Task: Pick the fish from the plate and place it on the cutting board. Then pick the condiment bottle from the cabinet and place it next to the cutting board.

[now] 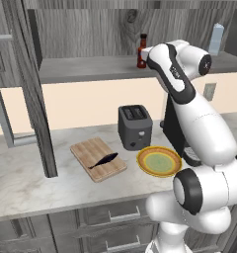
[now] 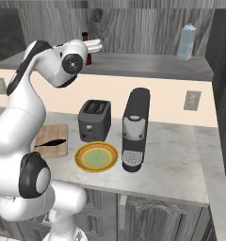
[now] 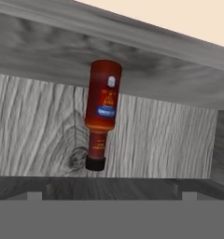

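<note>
Fish on the board, hand up at the cabinet shelf facing the bottle.

The fish (image 1: 103, 160) lies dark and slim across the board (image 1: 98, 158), the bare plate (image 1: 159, 161) just beside it on the table (image 1: 21, 178), in front of the toaster (image 1: 135, 126). A coffee machine (image 2: 135, 130) stands right of the plate. Up in the cabinet (image 1: 86, 29), the bottle (image 3: 101, 112) stands upright on the shelf (image 1: 91, 68), red with a black cap; the hand view, rolled over, shows it hanging cap-down, dead centre, apart from the hand. The jaws are spread wide and carry nothing. A pale blue-white bottle (image 2: 186, 42) stands well along the same shelf to the right.
</note>
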Available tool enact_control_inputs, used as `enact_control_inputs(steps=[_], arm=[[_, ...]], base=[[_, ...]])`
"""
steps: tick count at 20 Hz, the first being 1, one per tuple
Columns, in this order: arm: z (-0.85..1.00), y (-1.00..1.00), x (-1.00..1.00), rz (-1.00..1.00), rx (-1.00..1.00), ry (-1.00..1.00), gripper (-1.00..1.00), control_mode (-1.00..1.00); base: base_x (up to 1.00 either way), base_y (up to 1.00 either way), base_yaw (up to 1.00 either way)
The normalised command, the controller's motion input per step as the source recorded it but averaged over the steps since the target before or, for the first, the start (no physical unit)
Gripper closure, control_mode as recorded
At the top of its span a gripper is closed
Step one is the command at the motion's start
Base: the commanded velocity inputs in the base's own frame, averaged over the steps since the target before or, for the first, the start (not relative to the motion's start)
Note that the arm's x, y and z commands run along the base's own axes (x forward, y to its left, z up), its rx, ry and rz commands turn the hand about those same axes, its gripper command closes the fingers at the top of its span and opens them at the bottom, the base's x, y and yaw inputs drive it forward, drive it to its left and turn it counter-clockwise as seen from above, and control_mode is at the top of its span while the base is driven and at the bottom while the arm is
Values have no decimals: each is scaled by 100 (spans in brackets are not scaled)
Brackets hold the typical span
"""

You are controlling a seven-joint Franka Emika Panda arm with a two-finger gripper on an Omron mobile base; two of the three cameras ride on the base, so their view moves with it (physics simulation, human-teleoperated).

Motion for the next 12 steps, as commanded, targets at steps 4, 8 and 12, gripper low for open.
enact_control_inputs(steps=[4,8,12], arm=[[0,0,12,-1,0,0,-100,-100],[0,0,13,0,0,0,-100,-100],[0,0,15,0,0,0,-100,-100]], base=[[0,0,0],[0,0,0],[0,0,0]])
